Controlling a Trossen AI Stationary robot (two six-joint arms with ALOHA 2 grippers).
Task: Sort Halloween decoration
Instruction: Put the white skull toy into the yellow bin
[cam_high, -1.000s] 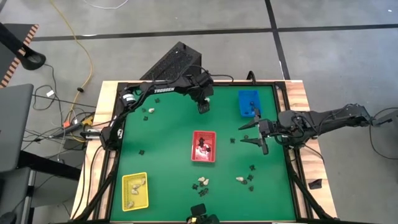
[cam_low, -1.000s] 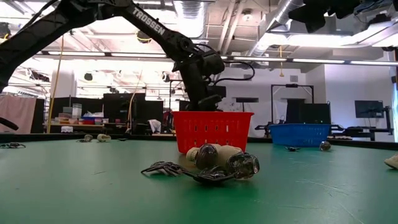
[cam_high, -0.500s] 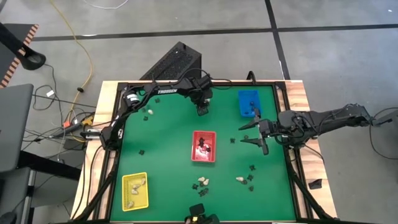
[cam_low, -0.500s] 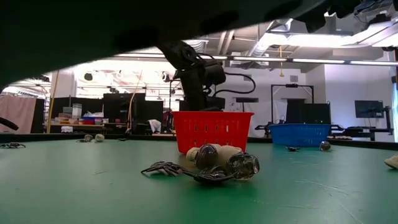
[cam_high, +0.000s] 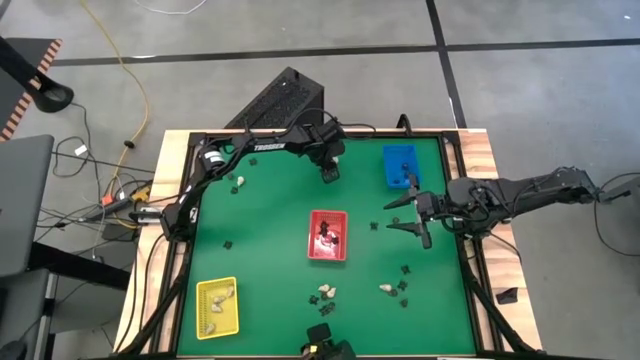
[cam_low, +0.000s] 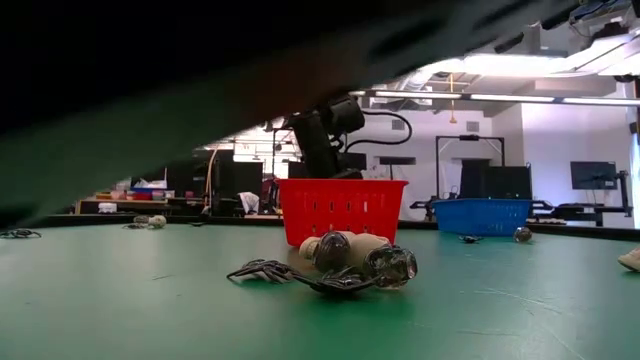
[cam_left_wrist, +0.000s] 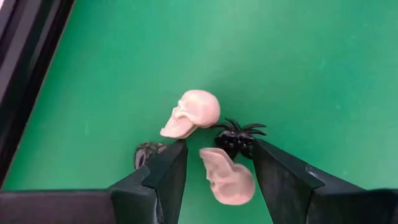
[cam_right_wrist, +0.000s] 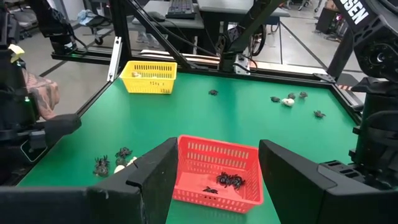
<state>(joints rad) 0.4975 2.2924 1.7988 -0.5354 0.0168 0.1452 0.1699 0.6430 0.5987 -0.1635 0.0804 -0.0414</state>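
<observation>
Small cream skulls and black spiders, the Halloween decoration, lie scattered on the green table. My left gripper (cam_high: 328, 173) is at the table's far middle, pointing steeply down, open. Its fingers stand on either side of a cream skull (cam_left_wrist: 227, 178) without visibly touching it. Just beyond lie a second skull (cam_left_wrist: 192, 114), a black spider (cam_left_wrist: 239, 136) and a dark piece (cam_left_wrist: 147, 152). My right gripper (cam_high: 407, 214) waits open above the table's right side, seen also in its wrist view (cam_right_wrist: 215, 167). The red tray (cam_high: 327, 236) holds black pieces, and the yellow tray (cam_high: 217, 306) holds cream ones.
A blue tray (cam_high: 400, 166) stands at the far right. Loose pieces lie at the far left (cam_high: 237, 181), near the front middle (cam_high: 325, 293) and at the front right (cam_high: 388, 288). A dark blurred shape (cam_low: 150, 90) covers the low view's upper left.
In the low view a dark blurred shape close to the camera has spread from the top edge over the upper left, hiding most of my left arm there.
</observation>
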